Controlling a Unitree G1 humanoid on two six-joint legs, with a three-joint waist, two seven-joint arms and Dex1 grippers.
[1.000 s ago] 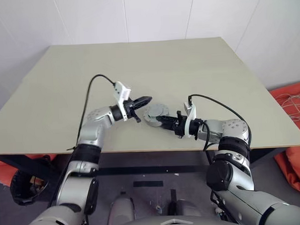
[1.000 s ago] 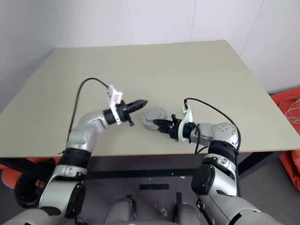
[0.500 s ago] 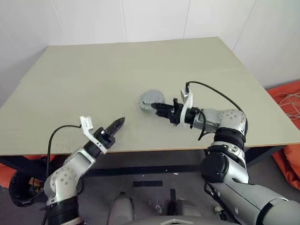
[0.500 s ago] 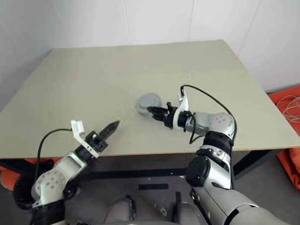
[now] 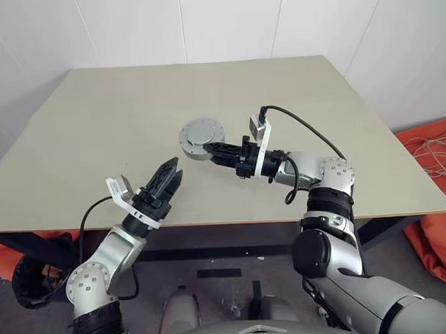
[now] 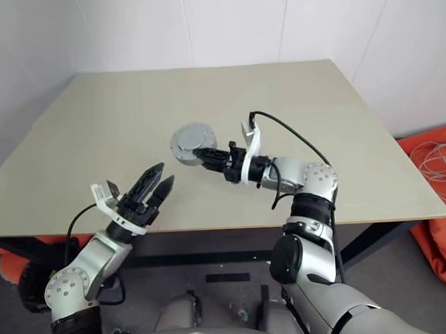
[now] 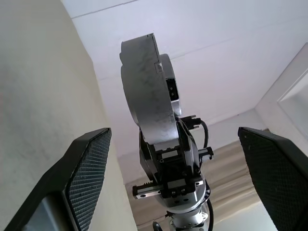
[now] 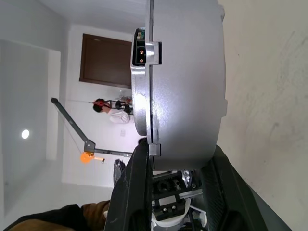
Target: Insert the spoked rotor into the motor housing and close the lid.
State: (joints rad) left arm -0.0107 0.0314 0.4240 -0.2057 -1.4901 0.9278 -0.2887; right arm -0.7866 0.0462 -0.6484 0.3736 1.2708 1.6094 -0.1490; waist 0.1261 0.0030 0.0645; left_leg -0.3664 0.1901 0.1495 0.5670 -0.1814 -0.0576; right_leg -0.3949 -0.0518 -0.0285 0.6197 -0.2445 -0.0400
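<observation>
motor housing (image 5: 200,136) held off table (image 5: 96,135), lid side up, pinched at its rim by right gripper (image 5: 216,150); gripper reaches level toward robot's left, over table's middle near front part. in right wrist view housing (image 8: 185,82) seen clamped edge-on between both black fingers (image 8: 132,192). left gripper (image 5: 168,178) spread wide, empty, raised near table's front edge, well apart from housing, pointed toward it.

Motor housing (image 5: 198,137) above table (image 5: 95,128) center, left claw (image 5: 166,179) nearer, leftward.
</observation>
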